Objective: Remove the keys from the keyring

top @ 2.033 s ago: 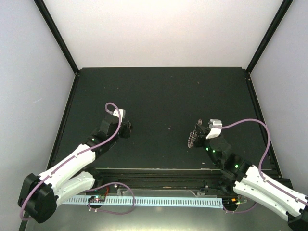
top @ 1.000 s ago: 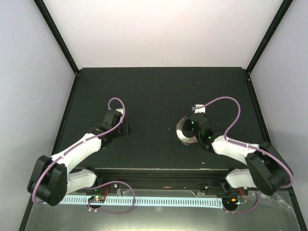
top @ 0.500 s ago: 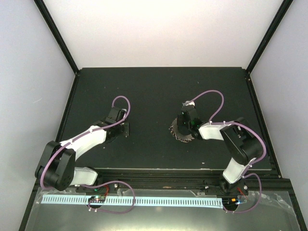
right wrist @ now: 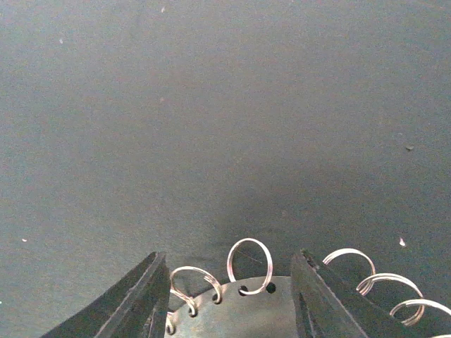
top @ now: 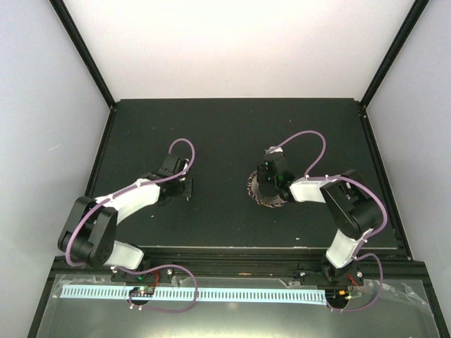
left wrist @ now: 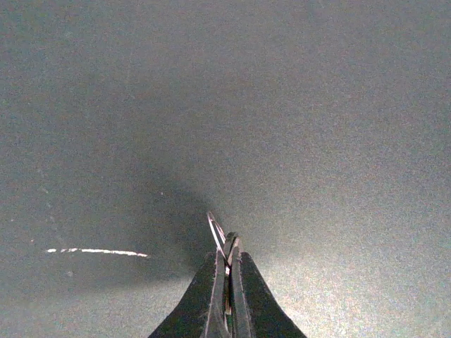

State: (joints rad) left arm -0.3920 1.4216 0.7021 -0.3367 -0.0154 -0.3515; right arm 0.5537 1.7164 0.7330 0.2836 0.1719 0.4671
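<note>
Now, with my right gripper (right wrist: 227,262) parted astride the keyring (right wrist: 246,310) and my left gripper (left wrist: 227,257) pinching a wire loop (left wrist: 216,231), I should lift the right one straight up, avoiding snags.

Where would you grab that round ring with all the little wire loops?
Likely the solid flat band of the keyring, just inside the wire loops, coming down from above over its edge: it lies flat, and thin loops might slip.

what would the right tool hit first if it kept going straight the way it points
The keyring: its looped rim sits between the fingers of the open right tool. Past it only bare table shows, though depth is hard to judge.
</note>
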